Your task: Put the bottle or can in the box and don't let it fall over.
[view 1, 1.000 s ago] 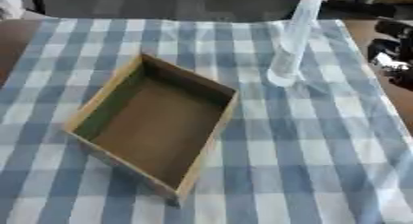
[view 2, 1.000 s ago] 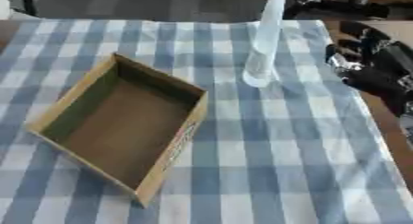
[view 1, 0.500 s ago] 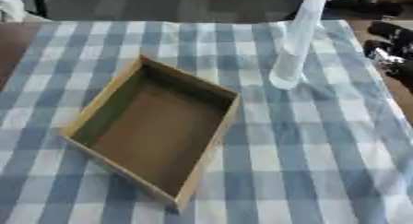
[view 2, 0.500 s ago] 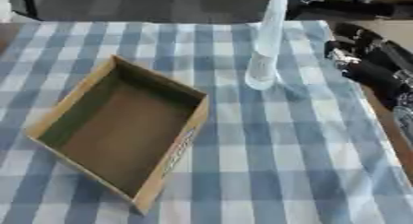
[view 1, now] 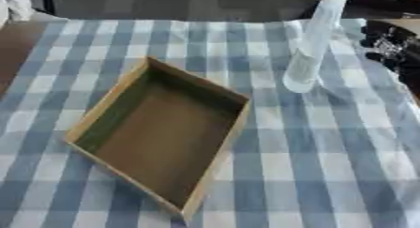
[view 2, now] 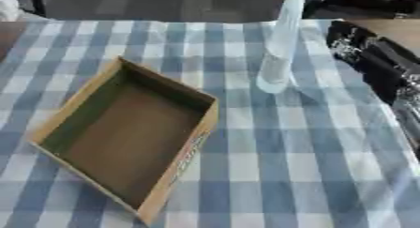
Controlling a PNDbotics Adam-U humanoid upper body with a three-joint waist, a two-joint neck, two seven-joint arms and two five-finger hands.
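— Nothing on the tabletop (view 1: 344, 175) had moved since the earlier frames, as far as we could tell; only our view had tipped a little, and the right hand (view 2: 373, 65) had moved a little, still at the right edge. What did we have on the left?

— We saw the cardboard box (view 1: 160, 133) lying open and empty on the blue-and-white checked cloth (view 1: 271, 194), turned askew so that one corner pointed toward the far side and another toward us. We made out brown walls and a brown floor, darker along the left inner wall.

— And further right?

— We found the clear plastic bottle (view 1: 310, 49) standing upright on the cloth, beyond the box's right far corner and apart from it. Its base rested on the cloth, and its top ran out of the upper edge of both views, so we could not see a cap.

— Was anything holding it?

— No. We saw the dark right hand to the right of the bottle, near it but not touching. It showed best in the right eye view, as a black shape with pale glints. We could not tell whether its fingers were curled or straight.

— And the left hand?

— We did not see it in either view.
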